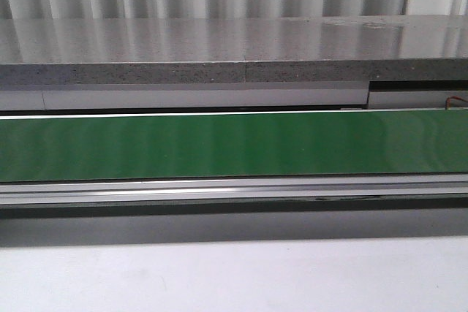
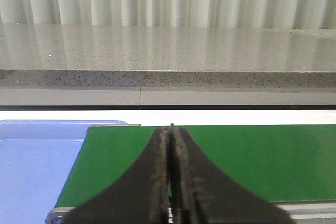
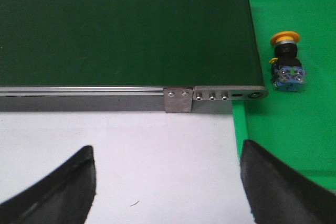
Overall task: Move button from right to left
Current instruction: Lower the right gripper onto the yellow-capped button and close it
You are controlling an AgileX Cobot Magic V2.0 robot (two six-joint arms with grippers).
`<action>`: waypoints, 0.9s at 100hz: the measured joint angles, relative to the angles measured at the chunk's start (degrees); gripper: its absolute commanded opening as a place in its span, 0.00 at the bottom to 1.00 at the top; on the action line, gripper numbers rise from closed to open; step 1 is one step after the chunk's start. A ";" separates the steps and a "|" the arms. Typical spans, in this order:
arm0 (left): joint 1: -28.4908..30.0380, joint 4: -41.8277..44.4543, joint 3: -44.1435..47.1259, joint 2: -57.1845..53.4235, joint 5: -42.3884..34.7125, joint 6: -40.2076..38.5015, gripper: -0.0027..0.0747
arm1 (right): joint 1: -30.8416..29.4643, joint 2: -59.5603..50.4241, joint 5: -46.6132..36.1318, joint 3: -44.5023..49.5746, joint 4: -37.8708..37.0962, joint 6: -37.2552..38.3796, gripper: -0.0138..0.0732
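The small push-button with its yellow-orange cap and blue-and-clear body is lying on the bright green tray, just beside the dark green belt's end. The right gripper is hovering spread wide; the left gripper is sitting pressed closed, empty.

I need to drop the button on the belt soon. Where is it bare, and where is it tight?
The green belt lies bare along its visible length, between its metal rails. The white tabletop before the right claw is free. The button lies on the green tray, beside the belt's end.
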 measured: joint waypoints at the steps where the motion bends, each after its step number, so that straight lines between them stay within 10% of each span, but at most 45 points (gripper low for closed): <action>1: 0.00 0.00 0.00 0.00 0.00 0.00 0.01 | 0.00 0.00 0.00 0.00 0.02 0.00 0.87; 56: 0.00 0.00 0.00 0.00 0.00 0.00 0.01 | -1.87 18.94 3.31 -14.74 -0.06 5.03 0.87; 90: 0.00 0.00 0.00 0.00 0.00 0.00 0.01 | -14.83 33.51 2.05 -24.07 -0.96 2.00 0.87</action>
